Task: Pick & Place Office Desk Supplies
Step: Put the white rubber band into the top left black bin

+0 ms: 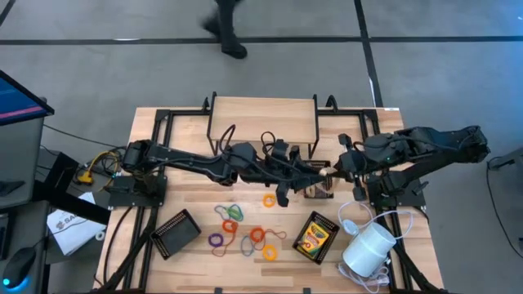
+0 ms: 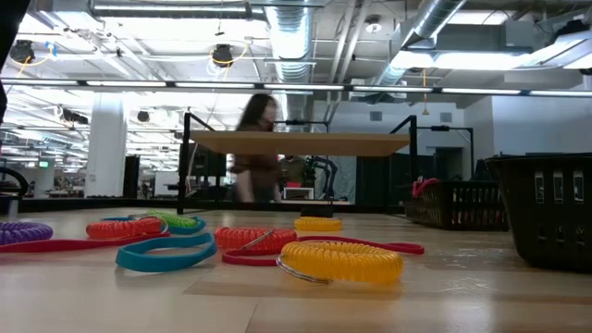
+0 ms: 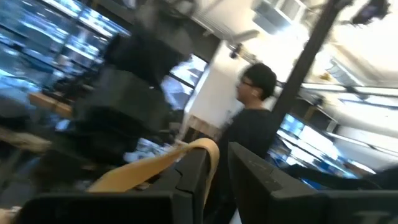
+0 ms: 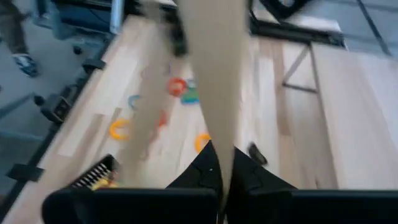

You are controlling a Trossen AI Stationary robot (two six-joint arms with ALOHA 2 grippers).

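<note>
Pressed together, the fingers (image 4: 249,180) of the right gripper (image 4: 222,160) clamp one end of a tan elastic band (image 4: 211,62), which runs taut away from them above the worktop (image 4: 348,106). The left gripper (image 3: 217,155) has the same band (image 3: 149,165) caught between its fingers (image 3: 186,180), which stand only slightly apart with the strip curving over one of them.

From above, both arms reach in towards the middle of the worktop (image 1: 409,269), the right gripper (image 1: 331,171) just beside the left gripper (image 1: 282,192), with a short piece of the band (image 1: 324,171) showing between them.

Nearer the front edge lie the other supplies: an orange loop (image 1: 269,199), a purple loop (image 1: 216,241) and a yellow loop (image 1: 270,253) among a loose scatter, and a crayon box (image 1: 315,237) inside a black mesh basket to their right. A black mesh tray (image 1: 176,233) sits to their left, and a white cylinder (image 1: 368,245) with its cord lies by the right front corner.

At table height a yellow coiled loop (image 2: 340,261) lies nearest, with a blue loop (image 2: 166,254) to its left. A person (image 2: 259,148) stands in the room behind.
</note>
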